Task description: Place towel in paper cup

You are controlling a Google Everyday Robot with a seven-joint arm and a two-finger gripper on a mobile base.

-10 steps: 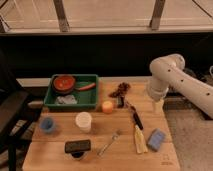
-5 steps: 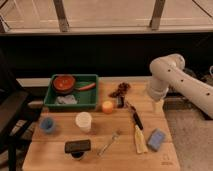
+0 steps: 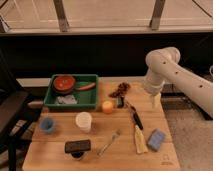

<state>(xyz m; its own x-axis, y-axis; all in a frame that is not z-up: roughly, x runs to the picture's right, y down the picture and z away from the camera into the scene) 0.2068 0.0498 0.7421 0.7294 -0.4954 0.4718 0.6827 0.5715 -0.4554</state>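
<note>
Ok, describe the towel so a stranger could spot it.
On the wooden table, find the green tray back left, far from the pincer near the right edge. The towel lies inside, before the red bowl, small and grey-blue, unlike the long yellow cloth.

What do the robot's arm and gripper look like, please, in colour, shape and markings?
The arm is cream-white, built of thick, rounded tubular segments with a bulbous joint on top and small dark dots along its casing. The gripper, at the wooden table's right edge, is a narrower pale piece tapering downward. No loose cables show.
</note>
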